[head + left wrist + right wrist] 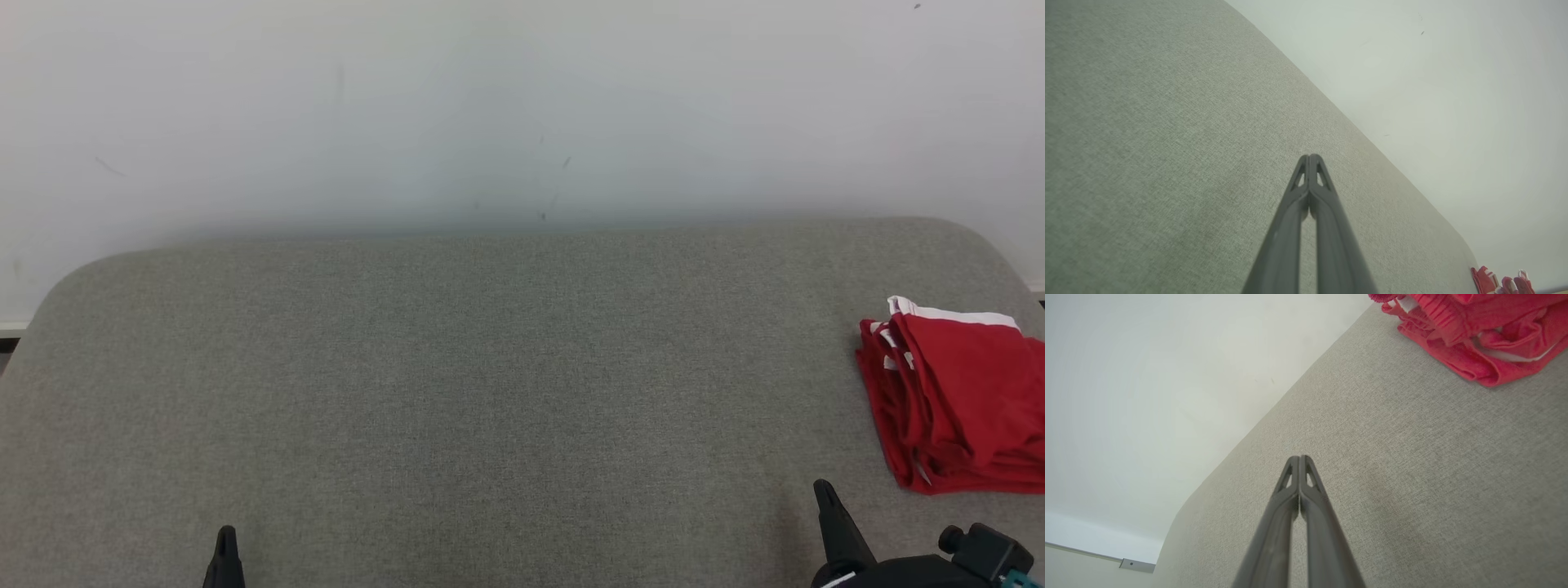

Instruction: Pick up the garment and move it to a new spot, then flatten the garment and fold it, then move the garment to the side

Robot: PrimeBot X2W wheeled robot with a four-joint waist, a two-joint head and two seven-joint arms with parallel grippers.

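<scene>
My left gripper (226, 541) sits low at the near edge of the grey padded surface (490, 367), fingers pressed together on nothing. I read that as a rest pose, because nothing on its side needs handling. Further right, my right gripper (826, 495) is also closed and empty, near but clear of the red garment (955, 400), which lies folded in a stack at the surface's right edge, so I judge it already set aside.
</scene>
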